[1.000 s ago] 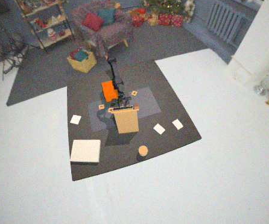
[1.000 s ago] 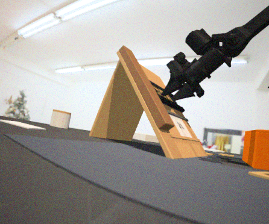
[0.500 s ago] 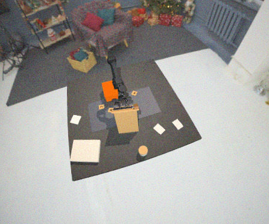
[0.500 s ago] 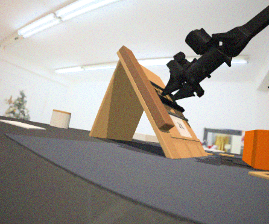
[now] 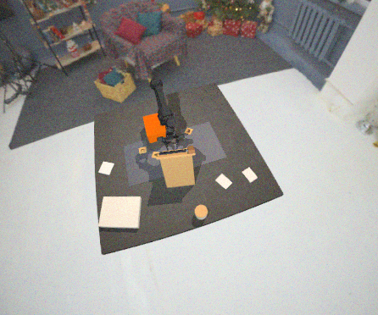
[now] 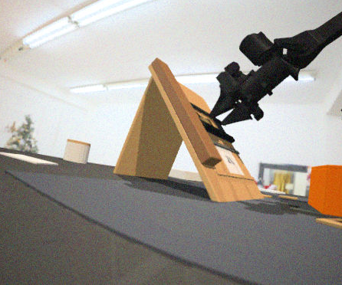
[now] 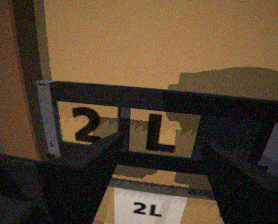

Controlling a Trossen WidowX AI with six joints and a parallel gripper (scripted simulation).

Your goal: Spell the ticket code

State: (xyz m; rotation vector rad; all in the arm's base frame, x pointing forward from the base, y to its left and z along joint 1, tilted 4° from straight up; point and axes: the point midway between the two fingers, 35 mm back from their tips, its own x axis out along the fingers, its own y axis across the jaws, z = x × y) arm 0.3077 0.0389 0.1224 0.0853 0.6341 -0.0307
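Note:
The ticket (image 7: 122,205) (image 6: 238,167) on the sloping board (image 5: 178,170) (image 7: 150,40) reads "2L". Above it the dark rail (image 7: 100,92) holds the 2 tile (image 7: 102,112) at its left end and the L tile (image 7: 172,131) to its right. A narrow dark strip shows between them; I cannot tell whether they touch. My gripper (image 7: 162,141) (image 6: 217,120) is slightly open at the rail, its fingertips on either side of the L tile, with small gaps beside it. The rail's right part shows no tile. Two other tiles (image 5: 142,150) (image 5: 189,131) lie on the mat, their letters unreadable.
A thick wooden bar (image 6: 184,110) (image 7: 20,75) runs along the board's left side. An orange block (image 5: 153,128) (image 6: 335,191) stands near the arm. White cards (image 5: 106,168) (image 5: 224,181) (image 5: 249,174), a pale box (image 5: 120,212) and a round canister (image 5: 201,211) are farther out on the counter.

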